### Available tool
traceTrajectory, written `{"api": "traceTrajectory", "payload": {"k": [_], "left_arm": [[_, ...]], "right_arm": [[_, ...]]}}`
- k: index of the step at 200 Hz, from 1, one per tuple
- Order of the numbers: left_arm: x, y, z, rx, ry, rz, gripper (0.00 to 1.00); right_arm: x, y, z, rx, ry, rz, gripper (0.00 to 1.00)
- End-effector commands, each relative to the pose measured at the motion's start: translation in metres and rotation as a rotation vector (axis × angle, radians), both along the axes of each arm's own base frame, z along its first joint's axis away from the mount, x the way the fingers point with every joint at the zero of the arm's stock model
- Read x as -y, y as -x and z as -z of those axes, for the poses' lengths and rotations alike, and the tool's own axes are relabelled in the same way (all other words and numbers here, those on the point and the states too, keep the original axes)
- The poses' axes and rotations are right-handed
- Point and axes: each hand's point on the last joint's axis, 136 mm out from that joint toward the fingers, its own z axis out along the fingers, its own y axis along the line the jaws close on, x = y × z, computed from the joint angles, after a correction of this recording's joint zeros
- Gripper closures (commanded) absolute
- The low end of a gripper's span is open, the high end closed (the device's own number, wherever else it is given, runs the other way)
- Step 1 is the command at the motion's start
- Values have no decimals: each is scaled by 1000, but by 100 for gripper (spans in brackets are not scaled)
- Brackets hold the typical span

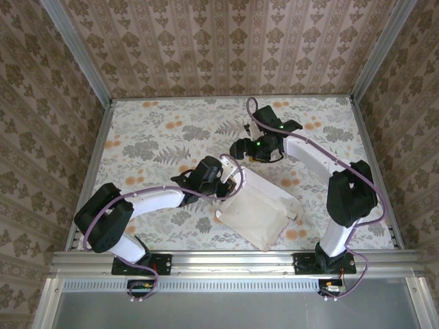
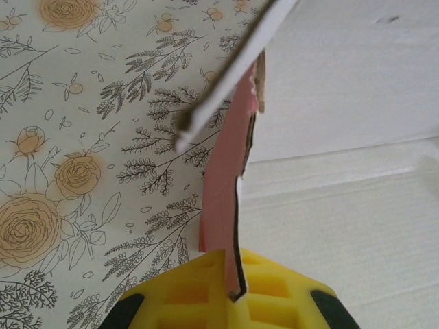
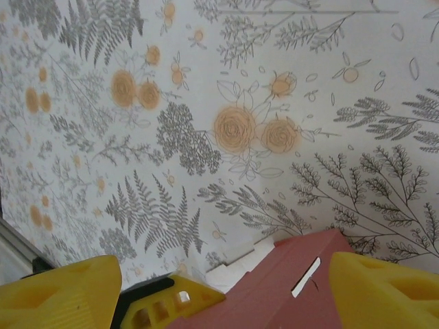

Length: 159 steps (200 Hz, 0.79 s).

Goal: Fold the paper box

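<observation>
Views likely share the paper box (image 1: 257, 211).

The paper box (image 1: 257, 209), thin pink cardboard with a pale whitish reverse, lies half-folded near the front of the table (image 1: 151, 137), whitish face up. Its side flaps are raised, and the left gripper (image 2: 233, 282) pinches one pink edge flap upright.

Nothing readable stood on the paper box (image 1: 257, 212), the flowered table cover (image 1: 151, 137) or the patterned walls (image 1: 226, 41): no text, label, brand or number.
</observation>
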Motion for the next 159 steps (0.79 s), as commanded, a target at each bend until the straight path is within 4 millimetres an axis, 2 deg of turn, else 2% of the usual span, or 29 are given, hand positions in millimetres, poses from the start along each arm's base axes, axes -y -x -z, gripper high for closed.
{"api": "traceTrajectory", "payload": {"k": [1, 67, 159], "left_arm": [[-13, 8, 26, -34, -86, -3, 100], [-13, 8, 27, -38, -91, -5, 100], [-14, 8, 28, -40, -98, -11, 100]], "right_arm": [[-1, 17, 1, -65, -2, -89, 20], [2, 43, 0, -107, 2, -235, 25], [12, 62, 4, -131, 41, -304, 27]]}}
